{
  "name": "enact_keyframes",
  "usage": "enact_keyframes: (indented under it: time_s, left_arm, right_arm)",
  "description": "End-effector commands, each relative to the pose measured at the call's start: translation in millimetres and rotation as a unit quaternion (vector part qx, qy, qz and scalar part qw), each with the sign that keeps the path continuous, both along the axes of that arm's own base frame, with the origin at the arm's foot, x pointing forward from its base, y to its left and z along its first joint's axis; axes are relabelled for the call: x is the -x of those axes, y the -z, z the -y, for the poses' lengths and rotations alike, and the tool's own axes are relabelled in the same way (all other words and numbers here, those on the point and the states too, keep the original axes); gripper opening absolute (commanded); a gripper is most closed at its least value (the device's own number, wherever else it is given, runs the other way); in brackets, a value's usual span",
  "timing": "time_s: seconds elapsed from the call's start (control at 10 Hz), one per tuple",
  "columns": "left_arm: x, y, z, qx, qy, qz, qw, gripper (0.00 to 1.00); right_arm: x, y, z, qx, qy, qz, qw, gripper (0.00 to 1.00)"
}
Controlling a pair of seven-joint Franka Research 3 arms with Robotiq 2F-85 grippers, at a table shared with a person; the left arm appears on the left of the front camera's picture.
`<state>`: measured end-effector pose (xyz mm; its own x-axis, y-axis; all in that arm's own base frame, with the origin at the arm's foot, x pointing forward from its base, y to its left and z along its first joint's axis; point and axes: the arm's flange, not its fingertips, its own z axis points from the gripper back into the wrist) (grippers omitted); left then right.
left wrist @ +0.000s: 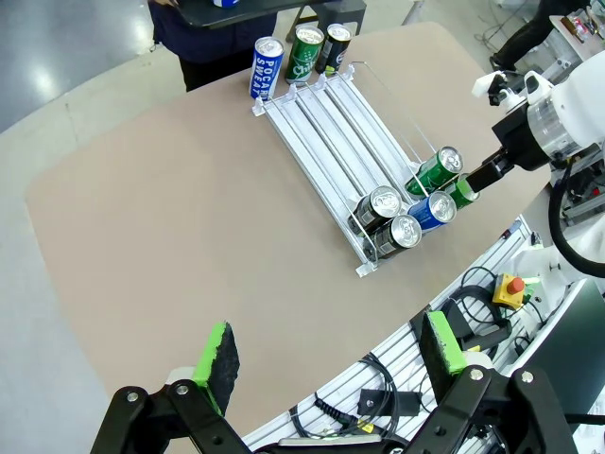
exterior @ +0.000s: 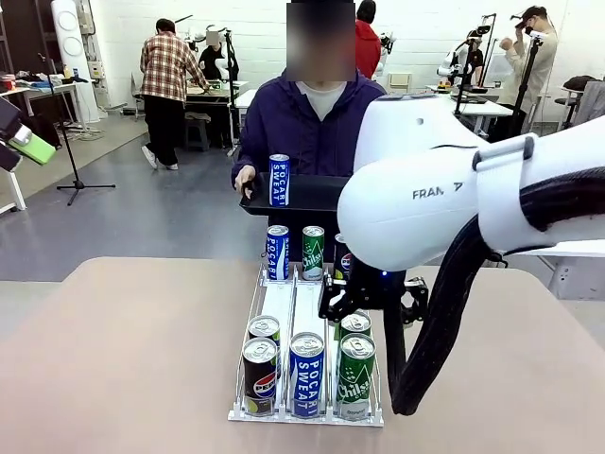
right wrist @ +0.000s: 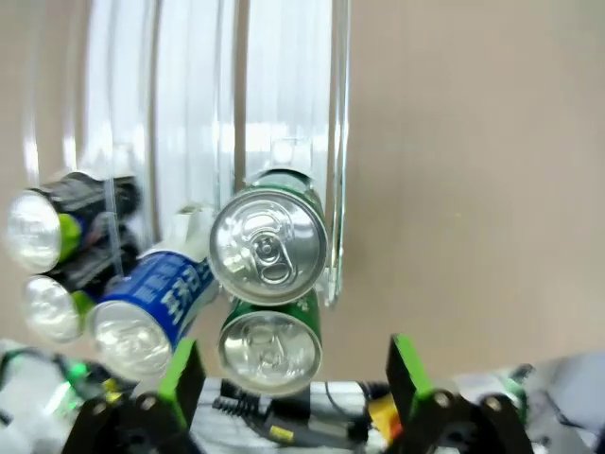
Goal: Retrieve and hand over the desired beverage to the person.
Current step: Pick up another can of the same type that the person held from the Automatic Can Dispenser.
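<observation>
Green can (right wrist: 269, 248) under wide-open, empty right gripper (right wrist: 295, 374).
Packed tight at rack's (right wrist: 194, 104) near edge; a finger may topple the blue can (right wrist: 156, 303).

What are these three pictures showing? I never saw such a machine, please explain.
Two white robot arms work at a table opposite a person. The front picture looks across the table; the other two come from cameras on each wrist. On the table stands a white wire rack of drink cans. The right gripper is open over a green Chilsung can; the left gripper is open, holding nothing. The person holds a black tray with a Pocari Sweat can.
</observation>
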<state>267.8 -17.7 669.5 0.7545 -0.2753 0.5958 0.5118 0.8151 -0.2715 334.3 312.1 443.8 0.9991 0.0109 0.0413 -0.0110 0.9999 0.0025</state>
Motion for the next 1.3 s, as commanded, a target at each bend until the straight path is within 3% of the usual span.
enact_keyframes:
  time_s: [0.0,1.2]
  left_arm:
    - [0.1,0.8,-2.2,-0.004,0.004,0.001,1.000,1.00]
    - [0.1,0.8,-2.2,-0.004,0.004,0.001,1.000,1.00]
  right_arm:
    - [-5.4,-1.4,-6.4,0.027,0.003,0.006,1.000,1.00]
    - [-4.4,19.3,-2.2,0.011,-0.024,-0.038,0.999,1.00]
